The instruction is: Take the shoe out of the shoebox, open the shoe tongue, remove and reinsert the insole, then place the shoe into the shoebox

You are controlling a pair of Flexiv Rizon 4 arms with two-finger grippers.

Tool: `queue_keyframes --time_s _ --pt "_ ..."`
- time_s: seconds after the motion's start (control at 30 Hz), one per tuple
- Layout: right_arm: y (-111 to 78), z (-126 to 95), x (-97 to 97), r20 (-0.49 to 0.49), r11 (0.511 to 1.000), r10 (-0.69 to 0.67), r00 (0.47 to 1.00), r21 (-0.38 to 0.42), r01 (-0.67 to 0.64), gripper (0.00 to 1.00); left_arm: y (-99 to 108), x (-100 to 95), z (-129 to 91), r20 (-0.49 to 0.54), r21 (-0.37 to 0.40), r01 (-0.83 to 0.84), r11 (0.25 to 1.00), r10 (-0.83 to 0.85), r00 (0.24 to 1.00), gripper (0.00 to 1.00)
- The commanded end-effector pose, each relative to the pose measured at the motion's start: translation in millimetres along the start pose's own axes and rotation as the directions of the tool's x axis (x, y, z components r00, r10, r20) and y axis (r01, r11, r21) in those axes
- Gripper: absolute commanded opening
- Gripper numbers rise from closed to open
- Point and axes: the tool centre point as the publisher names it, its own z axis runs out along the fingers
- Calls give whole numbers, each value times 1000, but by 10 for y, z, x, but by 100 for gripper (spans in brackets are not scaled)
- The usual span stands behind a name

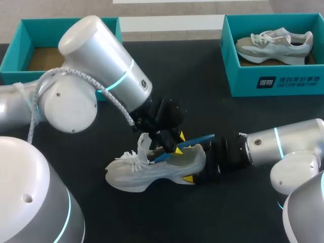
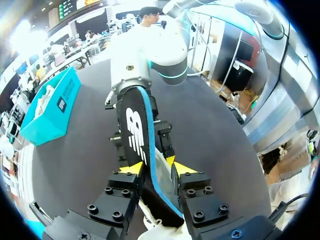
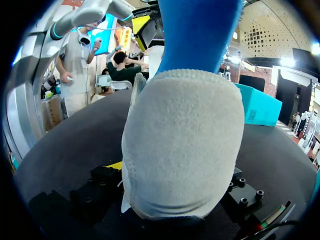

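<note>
Left gripper (image 2: 157,169) clenched on insole (image 2: 134,127): black top, blue edge, yellow tip each side. Insole runs ahead of fingers toward right arm. Right gripper (image 1: 196,163) grasping white shoe (image 1: 162,169) at heel, finger either side. Shoe upright mid-table, toe toward left arm's side; cannot tell if sole touches dark table (image 1: 202,91). Insole's blue end sticks out over heel. Teal shoebox (image 1: 12,61) far left, well apart. Second shoebox (image 1: 273,83) far right, another shoe (image 1: 273,45) inside.
</note>
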Motion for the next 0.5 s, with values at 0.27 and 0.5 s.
queue_keyframes --time_s 0.27,0.5 --pt "-27 23 -8 0 1000 0 1000 4 0 0 130 29 48 185 63 83 995 -93 978 35" --pt "-27 23 -8 0 1000 0 1000 4 0 0 118 -41 85 217 123 101 987 -126 968 35"
